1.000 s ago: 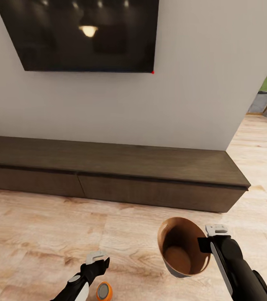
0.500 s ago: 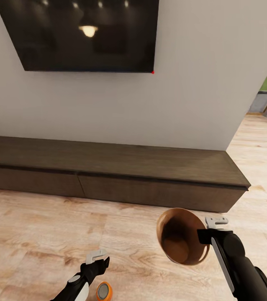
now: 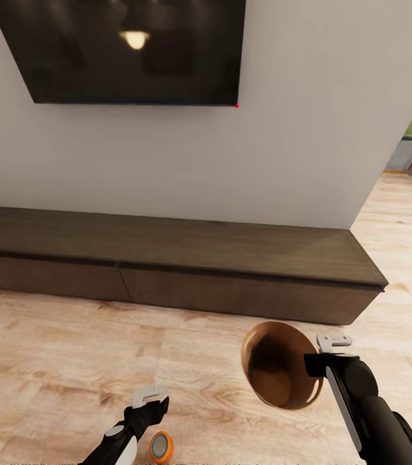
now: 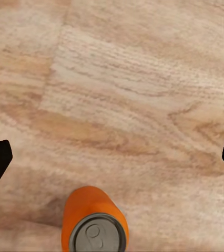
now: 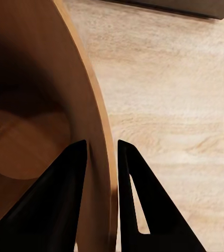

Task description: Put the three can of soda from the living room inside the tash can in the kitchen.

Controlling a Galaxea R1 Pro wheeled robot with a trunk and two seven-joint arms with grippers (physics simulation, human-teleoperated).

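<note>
Right gripper point(image 5: 100, 157) pinches the tash can point(image 3: 277, 368) rim (tilted); left gripper point(image 4: 112, 157), spread wide, should centre on the can of soda point(image 4: 94, 223) before closing.

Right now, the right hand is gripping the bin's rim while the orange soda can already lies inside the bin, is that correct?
Not quite. The right hand does grip the bin by its rim, but the soda can is not inside it. The head view shows the can on the wood floor beside the left hand, and the bin's interior holds no can.
</note>
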